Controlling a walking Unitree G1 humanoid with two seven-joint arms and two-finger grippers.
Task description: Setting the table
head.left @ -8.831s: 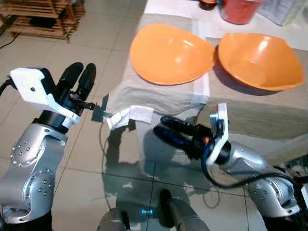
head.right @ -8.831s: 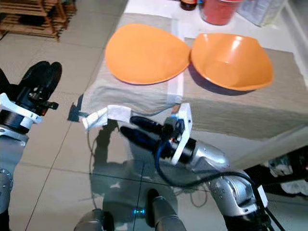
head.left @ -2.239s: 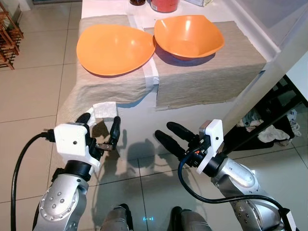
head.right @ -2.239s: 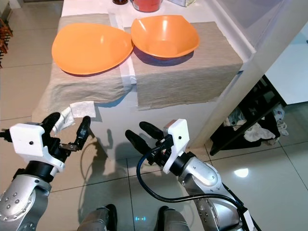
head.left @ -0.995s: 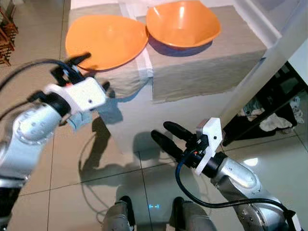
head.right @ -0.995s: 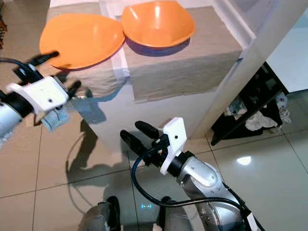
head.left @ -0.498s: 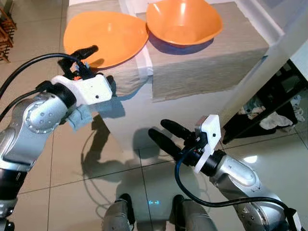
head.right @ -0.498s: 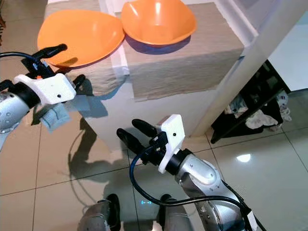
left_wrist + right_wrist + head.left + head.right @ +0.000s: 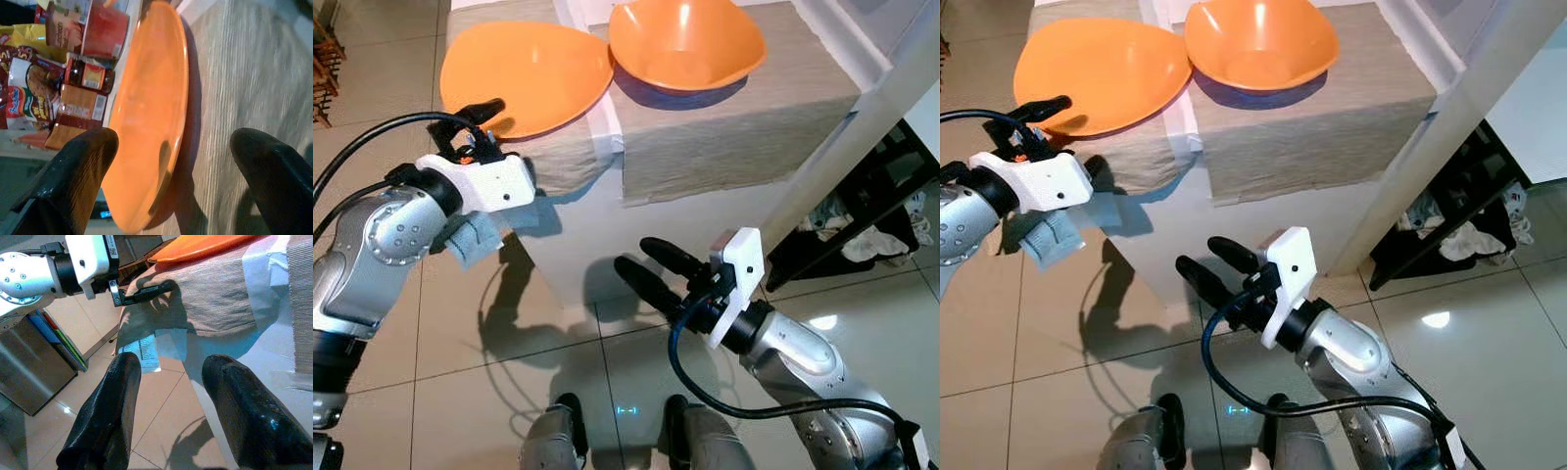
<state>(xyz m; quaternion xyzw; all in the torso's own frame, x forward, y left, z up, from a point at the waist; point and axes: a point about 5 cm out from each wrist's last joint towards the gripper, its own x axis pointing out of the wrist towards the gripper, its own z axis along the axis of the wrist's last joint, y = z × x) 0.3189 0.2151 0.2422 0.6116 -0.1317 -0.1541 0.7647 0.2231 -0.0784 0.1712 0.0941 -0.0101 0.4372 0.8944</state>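
Two orange dishes sit side by side on beige cloths (image 9: 734, 127) over a table: a shallow plate (image 9: 524, 64) on the left and a deeper bowl (image 9: 685, 39) on the right. My left gripper (image 9: 504, 139) is open at the table's near left corner, at the plate's near rim. One finger reaches over the rim and the other lies lower, by the edge. In the left wrist view the plate (image 9: 146, 98) lies between the spread fingers (image 9: 73, 181), untouched. My right gripper (image 9: 634, 255) hangs open and empty low in front of the table.
A red container (image 9: 102, 29), jars and snack packets stand behind the plate. A grey-blue cloth (image 9: 475, 235) hangs below the table's left corner. A white post (image 9: 862, 137) runs down on the right, with a dark rack and clothes (image 9: 862, 230) behind it. Tiled floor lies below.
My left gripper has moved across and slightly down to the table corner by the plate. Over the last half second it barely shifted. The right gripper stayed low and open.
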